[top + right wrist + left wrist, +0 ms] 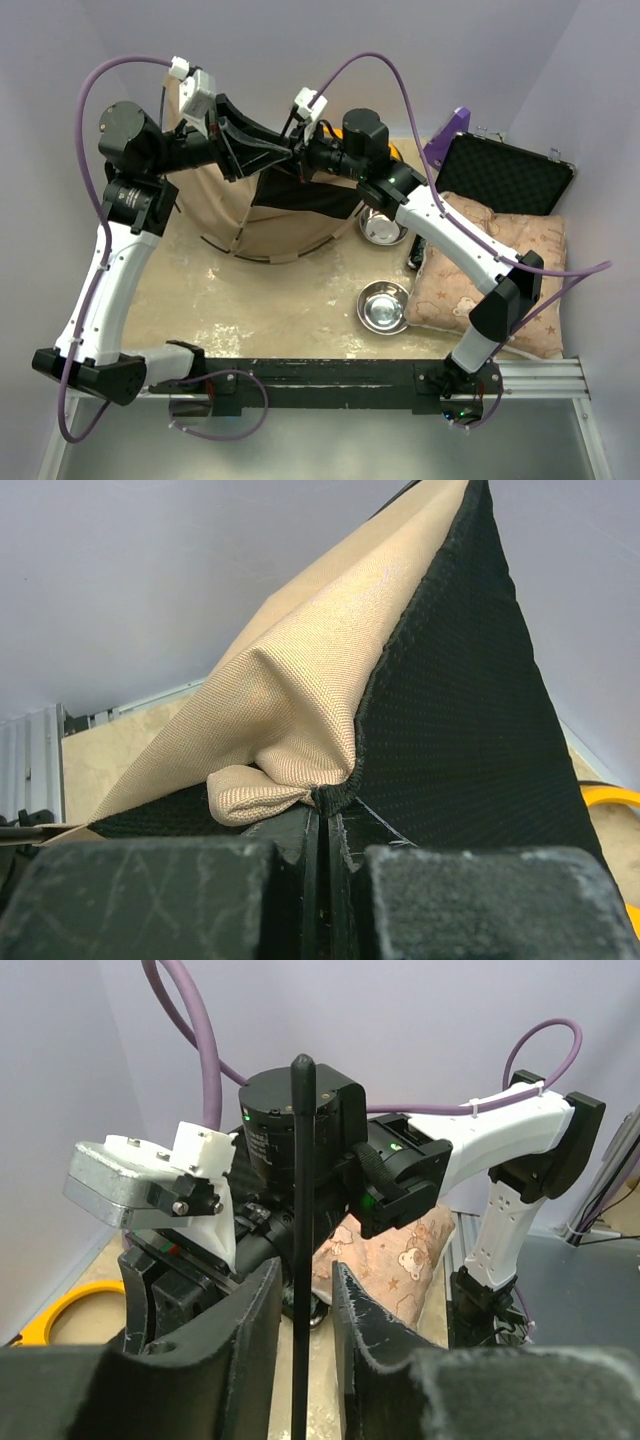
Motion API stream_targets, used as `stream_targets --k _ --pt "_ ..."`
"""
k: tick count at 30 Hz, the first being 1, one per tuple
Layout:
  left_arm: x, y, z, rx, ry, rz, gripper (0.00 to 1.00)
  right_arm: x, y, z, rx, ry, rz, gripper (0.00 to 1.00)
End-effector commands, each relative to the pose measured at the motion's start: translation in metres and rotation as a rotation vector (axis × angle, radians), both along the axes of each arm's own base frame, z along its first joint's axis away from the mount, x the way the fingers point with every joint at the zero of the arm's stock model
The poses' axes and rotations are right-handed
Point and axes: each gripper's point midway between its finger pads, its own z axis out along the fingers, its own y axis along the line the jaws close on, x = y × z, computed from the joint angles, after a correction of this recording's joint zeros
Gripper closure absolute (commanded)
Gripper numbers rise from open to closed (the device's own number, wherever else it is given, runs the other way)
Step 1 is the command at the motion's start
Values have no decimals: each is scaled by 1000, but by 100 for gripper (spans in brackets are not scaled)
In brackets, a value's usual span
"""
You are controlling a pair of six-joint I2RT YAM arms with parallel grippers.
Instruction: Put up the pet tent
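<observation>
A steel bowl sits just beside the pet tent, cushion nearby.

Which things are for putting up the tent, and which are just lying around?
For the job: pet tent, black pole, left gripper, right gripper.
Just lying about: beige cushion, near steel bowl, far steel bowl, black case, yellow feeder.

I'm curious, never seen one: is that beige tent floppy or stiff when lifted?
Probably floppy: the pet tent creases and bunches where the right gripper pinches it. The thin black pole is slender, so probably bendy and springy. Likely light: thin cloth, slim pole.
</observation>
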Motion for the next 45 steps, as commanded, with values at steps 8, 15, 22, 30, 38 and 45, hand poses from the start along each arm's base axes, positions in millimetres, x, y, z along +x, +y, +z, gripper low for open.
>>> stream_targets --k 8,15,22,30,38,45 --pt "-27 0 42 -48 -35 -130 83 -16 0 31 83 -59 49 100" --pt "-27 2 32 -40 0 -116 90 -22 1 33 87 -62 78 100" --pt "-21 13 20 -21 104 -79 100 -28 1 39 92 -76 138 100" --pt "-27 32 -83 101 437 -3 100 -33 -12 41 122 62 397 100" --pt "-19 47 -158 233 639 164 100 -57 -10 32 151 188 546 100" --pt "-19 52 -198 292 729 183 100 -53 -11 32 156 217 532 100"
